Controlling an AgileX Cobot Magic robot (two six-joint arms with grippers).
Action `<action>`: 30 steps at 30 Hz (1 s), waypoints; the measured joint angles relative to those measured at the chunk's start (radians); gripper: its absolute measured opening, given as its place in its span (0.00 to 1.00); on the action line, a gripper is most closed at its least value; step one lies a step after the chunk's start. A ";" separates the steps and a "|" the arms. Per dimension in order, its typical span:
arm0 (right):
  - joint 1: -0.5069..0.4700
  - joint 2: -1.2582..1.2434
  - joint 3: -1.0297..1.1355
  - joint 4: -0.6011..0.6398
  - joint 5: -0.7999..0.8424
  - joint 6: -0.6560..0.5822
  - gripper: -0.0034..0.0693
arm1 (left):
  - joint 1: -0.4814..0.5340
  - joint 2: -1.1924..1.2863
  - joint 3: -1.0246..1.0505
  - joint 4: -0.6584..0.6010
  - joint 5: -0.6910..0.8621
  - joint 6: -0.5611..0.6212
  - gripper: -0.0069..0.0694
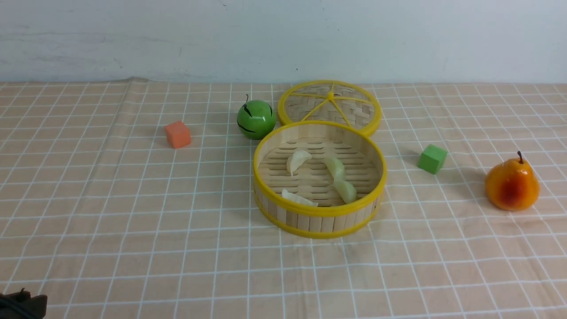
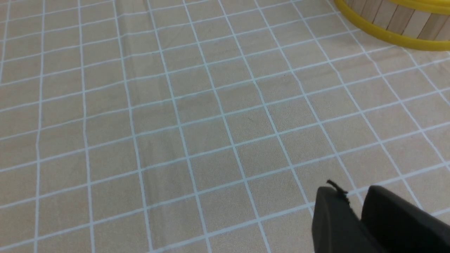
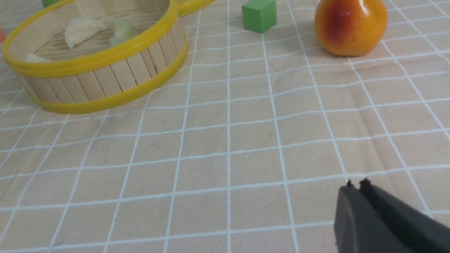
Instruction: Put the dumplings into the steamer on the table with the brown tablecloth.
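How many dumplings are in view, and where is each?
4, all inside the steamer: one back-left, one back-right, one front-right, one front-left partly hidden by the rim.

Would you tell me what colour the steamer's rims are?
Yellow, above and below a pale wooden-strip wall; the steamer shows this best in the right wrist view.

A stretch of brown tablecloth (image 2: pixel 197 116), gridded with thin white lines, is seen filling the frame. The steamer (image 2: pixel 397 24) is glimpsed at one corner, wooden-strip wall and yellow rim showing. The left gripper (image 2: pixel 355 196) is held above the cloth, jaws slightly parted and empty.
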 joint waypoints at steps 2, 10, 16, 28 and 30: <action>0.000 0.000 0.000 0.000 0.000 0.000 0.07 | 0.000 0.000 0.000 0.000 0.000 0.000 0.26; 0.000 0.000 0.000 0.000 0.000 -0.001 0.07 | 0.005 -0.122 0.158 0.046 -0.050 0.001 0.26; -0.001 0.000 0.000 0.001 0.000 -0.001 0.08 | 0.065 -0.382 0.310 0.025 -0.142 -0.006 0.23; -0.001 -0.001 0.000 0.004 0.000 -0.001 0.10 | 0.421 -0.456 0.392 -0.401 -0.513 0.227 0.07; -0.001 -0.001 0.000 0.004 0.000 -0.001 0.10 | 0.458 -0.456 0.392 -0.470 -0.480 0.319 0.07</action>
